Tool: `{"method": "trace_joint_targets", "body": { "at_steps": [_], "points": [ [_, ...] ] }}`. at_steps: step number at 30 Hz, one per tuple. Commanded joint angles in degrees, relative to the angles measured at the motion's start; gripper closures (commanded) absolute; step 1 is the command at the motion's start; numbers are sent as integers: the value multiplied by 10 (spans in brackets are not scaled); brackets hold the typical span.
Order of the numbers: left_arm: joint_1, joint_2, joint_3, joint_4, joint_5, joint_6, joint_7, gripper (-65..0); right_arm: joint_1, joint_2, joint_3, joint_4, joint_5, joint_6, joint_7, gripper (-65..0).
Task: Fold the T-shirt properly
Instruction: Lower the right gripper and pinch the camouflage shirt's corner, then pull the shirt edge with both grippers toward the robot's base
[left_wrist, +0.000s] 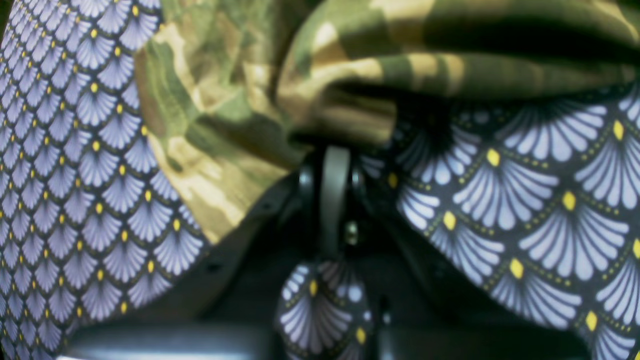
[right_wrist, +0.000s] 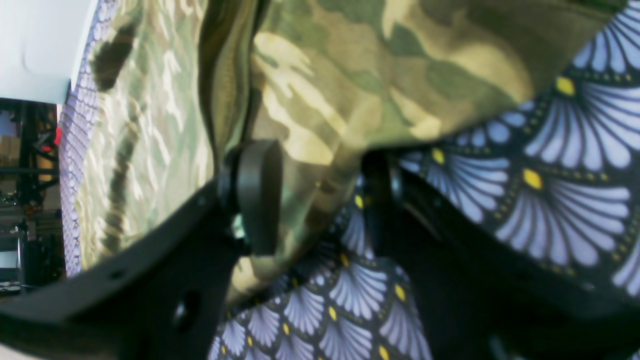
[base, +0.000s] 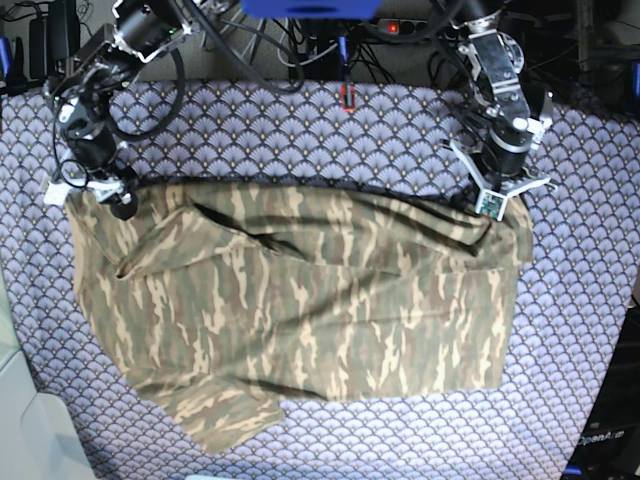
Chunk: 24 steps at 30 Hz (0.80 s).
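The camouflage T-shirt (base: 300, 300) lies spread across the table, with a sleeve poking out at the front left. My left gripper (base: 488, 207) sits at the shirt's far right corner. In the left wrist view it (left_wrist: 334, 150) is shut on a bunched fold of the T-shirt (left_wrist: 340, 95). My right gripper (base: 100, 195) is at the shirt's far left corner. In the right wrist view its fingers (right_wrist: 255, 195) stand apart, so the gripper (right_wrist: 317, 195) is open, with the T-shirt's (right_wrist: 350, 75) edge lying between them.
A purple-grey fan-patterned tablecloth (base: 300, 120) covers the table under the shirt. A small red object (base: 347, 97) lies on it at the back, and cables (base: 280, 40) run behind. A white bin (base: 30, 430) stands at the front left.
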Motion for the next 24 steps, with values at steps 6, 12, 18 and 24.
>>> {"method": "trace_joint_targets", "body": {
  "at_steps": [6,12,18,24],
  "points": [
    [5,4,2,4,6,-16,16,0,7,4,-3,7,6,-2,24,-255],
    [5,4,0,4,6,-16,16,0,6,4,-3,7,5,-2,24,-23],
    [5,4,0,2,6,-16,16,0,-6,4,-1,11,6,-2,30,-9],
    [5,4,0,-1,3,-16,16,0,-34,4,-4,68,6,-2,46,0]
  ]
}}
